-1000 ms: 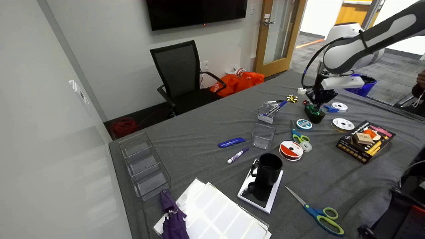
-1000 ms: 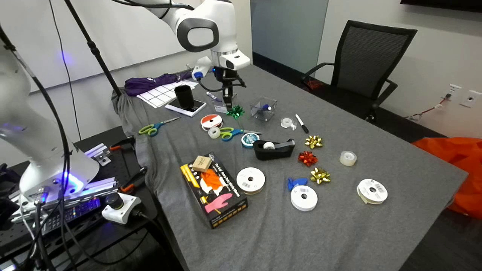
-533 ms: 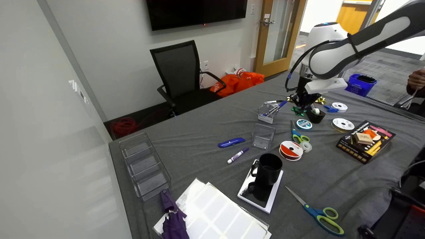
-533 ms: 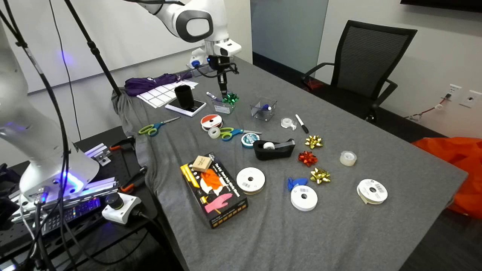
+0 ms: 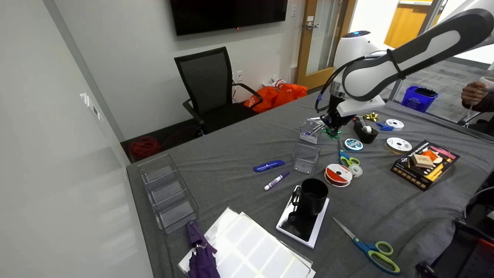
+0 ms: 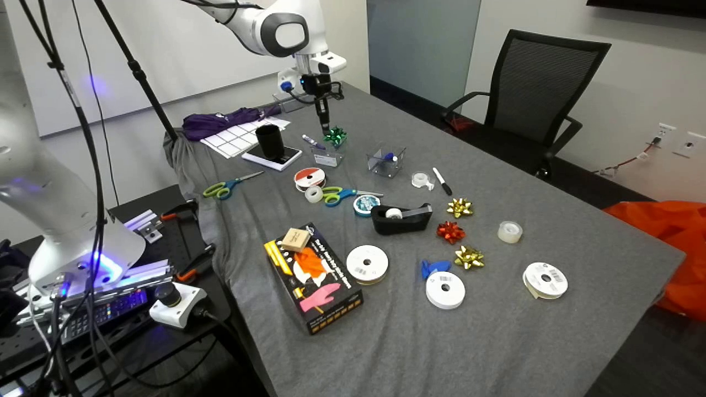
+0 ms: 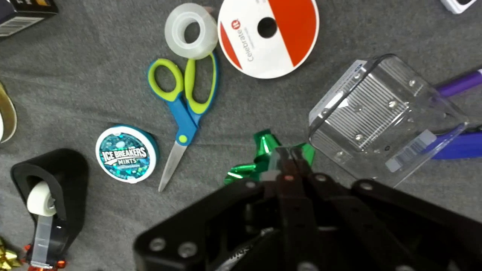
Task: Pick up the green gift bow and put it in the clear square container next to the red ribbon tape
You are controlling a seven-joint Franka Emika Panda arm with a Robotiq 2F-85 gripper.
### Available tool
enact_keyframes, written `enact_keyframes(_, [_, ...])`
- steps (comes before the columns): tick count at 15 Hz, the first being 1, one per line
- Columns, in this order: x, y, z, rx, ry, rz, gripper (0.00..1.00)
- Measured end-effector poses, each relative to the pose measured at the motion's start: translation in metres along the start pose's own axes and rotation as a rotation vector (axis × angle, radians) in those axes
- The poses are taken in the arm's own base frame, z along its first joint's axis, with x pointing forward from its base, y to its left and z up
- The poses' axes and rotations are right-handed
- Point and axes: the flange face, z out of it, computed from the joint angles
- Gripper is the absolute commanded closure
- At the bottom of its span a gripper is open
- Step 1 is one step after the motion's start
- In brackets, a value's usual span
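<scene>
The clear square container (image 7: 369, 109) lies just right of the gripper (image 7: 289, 153) in the wrist view. Left of the gripper in an exterior view, a clear box (image 5: 308, 138) contains pens (image 5: 317, 128). The green gift bow (image 6: 335, 136) is pinched in the gripper, nearer the container than earlier. Arm (image 5: 420, 54) extended, gripper pointing downward.

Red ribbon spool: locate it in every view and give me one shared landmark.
In an exterior view: red ribbon spool right of centre, lower half.
In an exterior view: red ribbon spool slightly left of centre, upper half.
Wrist view: red ribbon spool at the top edge, partly cut off.
Shared landmark: the clear tape roll right beside it.
</scene>
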Motion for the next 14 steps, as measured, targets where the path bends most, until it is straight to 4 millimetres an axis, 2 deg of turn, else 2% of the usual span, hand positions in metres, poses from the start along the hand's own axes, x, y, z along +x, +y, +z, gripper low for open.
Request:
enact_keyframes(5, [0.002,-0.028,-0.001,0.003,0.008,-0.040,0.99])
enact_keyframes(14, [0.003,-0.032,-0.001,0.005,0.007,-0.044,1.00])
